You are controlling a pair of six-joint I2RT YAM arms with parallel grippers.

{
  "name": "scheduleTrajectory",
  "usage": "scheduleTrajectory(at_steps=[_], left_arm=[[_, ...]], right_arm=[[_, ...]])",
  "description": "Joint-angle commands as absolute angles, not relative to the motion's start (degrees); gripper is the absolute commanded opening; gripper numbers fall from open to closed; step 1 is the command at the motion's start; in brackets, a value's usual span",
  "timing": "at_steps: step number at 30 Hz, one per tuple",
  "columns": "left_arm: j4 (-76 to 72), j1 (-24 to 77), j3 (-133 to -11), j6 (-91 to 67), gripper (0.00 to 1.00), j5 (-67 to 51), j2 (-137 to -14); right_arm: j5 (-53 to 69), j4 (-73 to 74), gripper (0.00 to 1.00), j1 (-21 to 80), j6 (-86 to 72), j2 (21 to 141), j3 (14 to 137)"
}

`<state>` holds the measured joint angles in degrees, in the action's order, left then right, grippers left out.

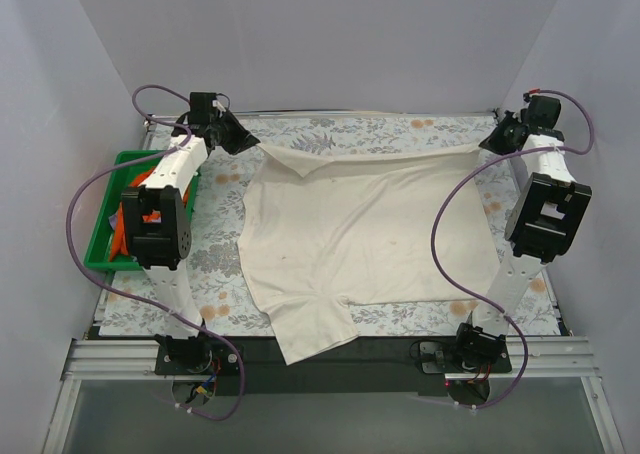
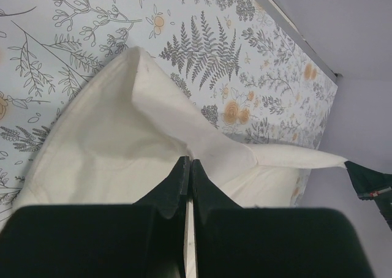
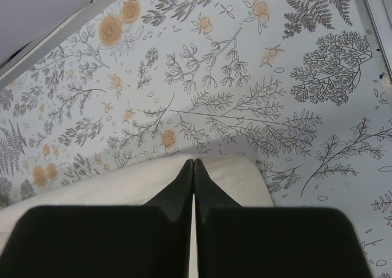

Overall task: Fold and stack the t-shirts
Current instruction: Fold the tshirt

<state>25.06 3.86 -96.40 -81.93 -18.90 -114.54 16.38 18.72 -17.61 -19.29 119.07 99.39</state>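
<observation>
A large cream t-shirt (image 1: 350,234) lies spread on the floral table, its near sleeve hanging over the front edge. My left gripper (image 1: 243,142) is shut on the shirt's far left corner (image 2: 153,131), holding it slightly raised. My right gripper (image 1: 487,144) is shut on the far right corner (image 3: 233,180). The far hem is stretched between the two grippers. An orange shirt (image 1: 140,189) lies in the green tray at the left, partly hidden by my left arm. The lavender shirt is hardly visible.
The green plastic tray (image 1: 108,219) stands at the left edge of the table. White walls close in the back and both sides. The floral table surface (image 1: 380,129) shows beyond the shirt, and purple cables loop beside both arms.
</observation>
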Motion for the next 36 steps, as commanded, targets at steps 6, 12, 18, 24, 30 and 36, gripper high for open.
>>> scheduleTrajectory(at_steps=[6,12,18,24,30,36], left_arm=[[23.56,3.60,-95.01,-83.32,0.00,-20.04,-108.99],[23.55,3.60,-94.05,-83.32,0.00,-20.48,-108.11],[23.55,3.60,-90.89,-84.20,0.00,-20.66,-104.95],[24.25,3.60,-86.93,-84.20,0.00,-19.08,-99.86],[25.58,3.60,-83.24,-84.20,0.00,-18.46,-96.42],[24.96,3.69,-77.18,-85.25,0.00,-18.81,-92.73]], right_arm=[[13.97,19.86,0.01,-18.37,-17.23,117.07,97.82],[15.21,20.48,0.01,-18.37,-17.67,116.55,97.91],[15.03,23.64,0.01,-18.37,-18.10,115.49,97.38],[14.68,25.05,0.01,-18.37,-18.46,112.42,93.17],[13.80,26.45,0.01,-18.37,-18.02,110.39,92.02],[12.57,26.98,0.01,-18.37,-17.75,108.55,88.69]])
